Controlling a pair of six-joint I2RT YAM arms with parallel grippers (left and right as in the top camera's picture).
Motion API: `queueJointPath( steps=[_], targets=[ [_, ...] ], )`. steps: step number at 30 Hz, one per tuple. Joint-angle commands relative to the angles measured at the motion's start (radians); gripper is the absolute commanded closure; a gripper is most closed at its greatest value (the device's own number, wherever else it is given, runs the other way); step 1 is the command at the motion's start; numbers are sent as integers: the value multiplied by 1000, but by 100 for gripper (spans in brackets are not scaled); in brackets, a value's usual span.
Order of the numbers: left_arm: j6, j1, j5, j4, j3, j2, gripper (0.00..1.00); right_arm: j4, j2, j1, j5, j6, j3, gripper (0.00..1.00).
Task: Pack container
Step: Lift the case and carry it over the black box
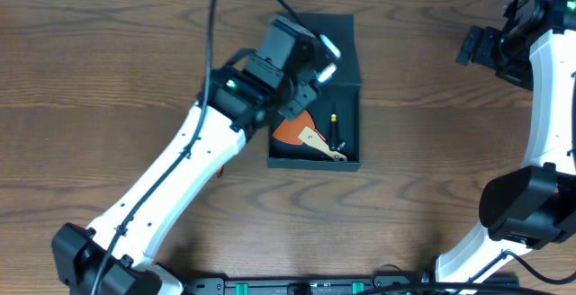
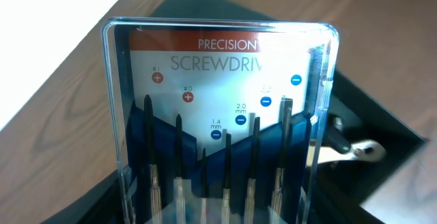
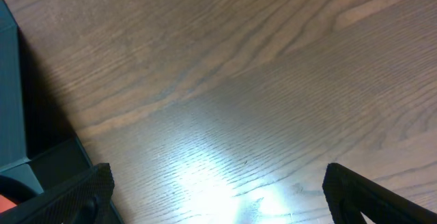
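Jaws on the left gripper appear clenched on the screwdriver case. The case stands upright right in front of the wrist camera, with the fingers themselves in view low on both sides of it. Those of the right gripper are spread wide and hold nothing, over bare table well off to the right.

The container lies at the middle of the far half of the table, with its lid flap thrown back. The left gripper holds the case over it.

Packing looks partly done. An orange item, a tan-handled tool and a thin black tool lie inside. The case is not yet in, and the lid is not yet closed.

Room inside is tight. The three things take up the near half, so the free floor seems to be the far part beside the lid hinge. The walls stand close on both sides of the case, so it probably has to tip flat to go in. Around the box the table offers wide room, and the right arm is clear of the left arm's path.
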Motion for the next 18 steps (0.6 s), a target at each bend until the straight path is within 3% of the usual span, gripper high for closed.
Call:
queueJointPath(
  steps=[1, 18],
  targets=[
    [99, -19, 23, -13, 11, 16, 65, 2, -8, -3, 0, -7, 10, 1],
    [454, -26, 177, -66, 10, 278, 56, 2, -8, -3, 0, -7, 10, 1]
  ],
)
